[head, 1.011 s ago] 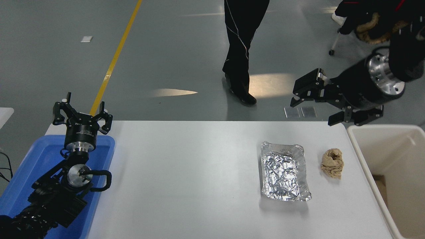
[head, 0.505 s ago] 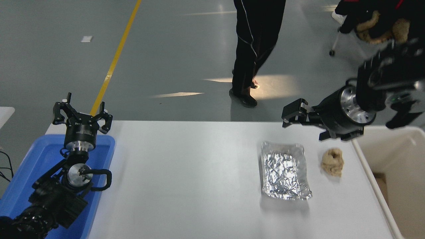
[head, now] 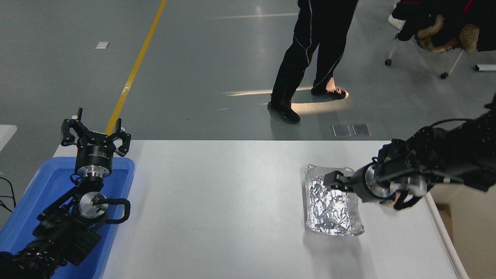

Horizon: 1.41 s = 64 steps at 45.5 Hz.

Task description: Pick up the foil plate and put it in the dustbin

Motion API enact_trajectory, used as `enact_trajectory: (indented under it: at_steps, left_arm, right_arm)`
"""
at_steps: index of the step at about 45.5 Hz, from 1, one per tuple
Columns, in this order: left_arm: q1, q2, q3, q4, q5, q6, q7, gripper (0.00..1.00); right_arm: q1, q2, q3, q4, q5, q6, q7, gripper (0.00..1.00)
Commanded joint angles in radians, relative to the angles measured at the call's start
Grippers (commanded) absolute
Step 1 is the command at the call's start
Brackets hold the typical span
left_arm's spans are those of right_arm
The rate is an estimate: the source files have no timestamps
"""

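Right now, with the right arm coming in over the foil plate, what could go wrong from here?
1. The right gripper is still coming down above the far right part of the foil plate; thin wrinkled foil may crumple or slide instead of lifting.
2. The right arm covers the spot beside the plate, so anything lying there could get knocked.
3. The dustbin is close; a swing may clip its rim.

- A blue tub (head: 46, 186) sits at the surface's (head: 217, 209) left edge.
- A person (head: 310, 54) in dark trousers walks on the grey floor beyond.
- A yellow line (head: 133, 66) crosses that floor.
- A wheeled chair (head: 438, 27) holds a dark coat.
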Motion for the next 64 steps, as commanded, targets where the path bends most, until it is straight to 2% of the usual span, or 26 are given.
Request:
enact_trajectory:
  at_steps: [1, 23, 41, 42, 44, 47, 49, 64]
  left_arm:
    - [0.0, 0.0, 0.0, 0.0, 0.0, 0.0, 0.0, 0.99]
    - [0.0, 0.0, 0.0, 0.0, 0.0, 0.0, 0.0, 0.99]
    - [0.0, 0.0, 0.0, 0.0, 0.0, 0.0, 0.0, 0.99]
    - [0.0, 0.0, 0.0, 0.0, 0.0, 0.0, 0.0, 0.99]
    - [0.0, 0.0, 0.0, -0.001, 0.0, 0.0, 0.0, 0.99]
    - [0.0, 0.0, 0.0, -0.001, 0.0, 0.0, 0.0, 0.99]
    - [0.0, 0.0, 0.0, 0.0, 0.0, 0.0, 0.0, 0.99]
    - [0.0, 0.0, 0.0, 0.0, 0.0, 0.0, 0.0, 0.99]
  right_arm:
    - [-0.188, 0.006, 0.044, -0.165, -0.058, -0.062, 0.0, 1.0]
    - [-0.323, 0.007, 0.084, -0.347, -0.11, -0.07, -0.003, 0.95]
    - [-0.342, -0.01, 0.087, -0.35, -0.17, -0.07, -0.003, 0.93]
    - [-0.348, -0.008, 0.09, -0.35, -0.173, -0.07, -0.003, 0.89]
    - [-0.357, -0.008, 0.097, -0.349, -0.177, -0.065, -0.003, 0.71]
    - [-0.363, -0.005, 0.104, -0.349, -0.179, -0.051, -0.003, 0.26]
    - [-0.362, -0.005, 0.104, -0.349, -0.182, -0.048, -0.003, 0.02]
    - [-0.352, -0.006, 0.133, -0.354, -0.17, -0.047, -0.006, 0.0]
